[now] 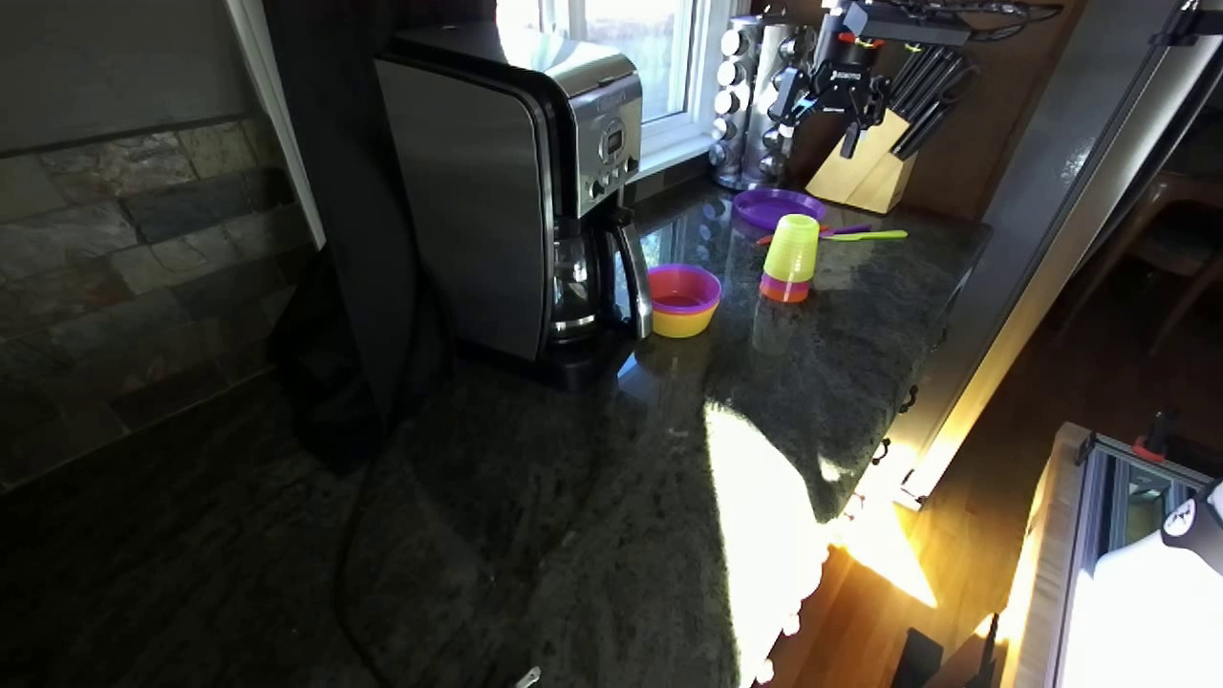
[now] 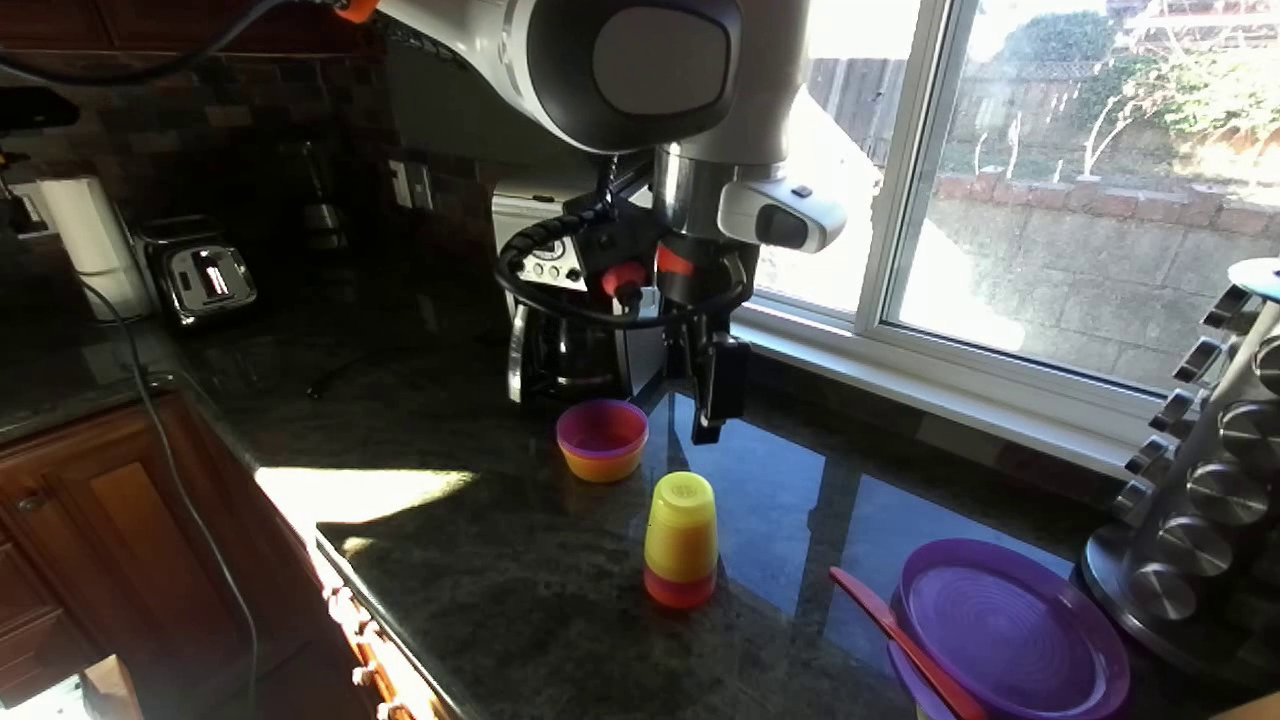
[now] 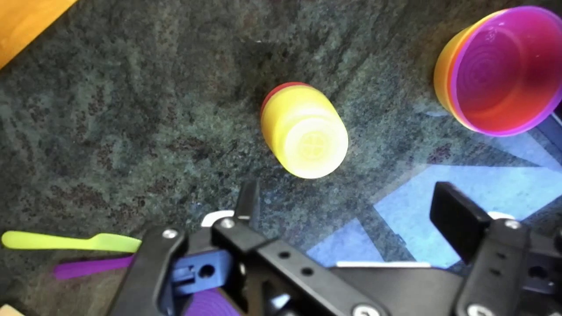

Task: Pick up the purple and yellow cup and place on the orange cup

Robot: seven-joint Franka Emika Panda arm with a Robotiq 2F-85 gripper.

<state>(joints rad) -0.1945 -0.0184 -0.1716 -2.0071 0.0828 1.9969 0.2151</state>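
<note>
An upside-down cup stack stands upright on the dark counter. Its upper part is the lime-yellow cup (image 1: 792,248) (image 2: 682,525) (image 3: 303,127). A thin pink-magenta band (image 1: 784,284) shows under it in an exterior view. The orange cup (image 1: 784,295) (image 2: 679,593) is the lowest part, and a red-orange sliver of the stack's base (image 3: 271,95) shows in the wrist view. No purple part above the yellow shows. My gripper (image 1: 820,122) (image 2: 706,405) (image 3: 347,193) is open and empty, above the counter and apart from the stack. The stack lies beyond the fingertips in the wrist view.
A stacked pink and yellow bowl (image 1: 680,320) (image 2: 602,460) (image 3: 445,74) stands beside the coffee maker (image 1: 468,191). A purple plate (image 1: 779,207) (image 2: 1010,630), knives (image 3: 70,241), a spice rack (image 1: 740,105) and a knife block (image 1: 865,172) are near. A window (image 2: 1060,200) borders the counter.
</note>
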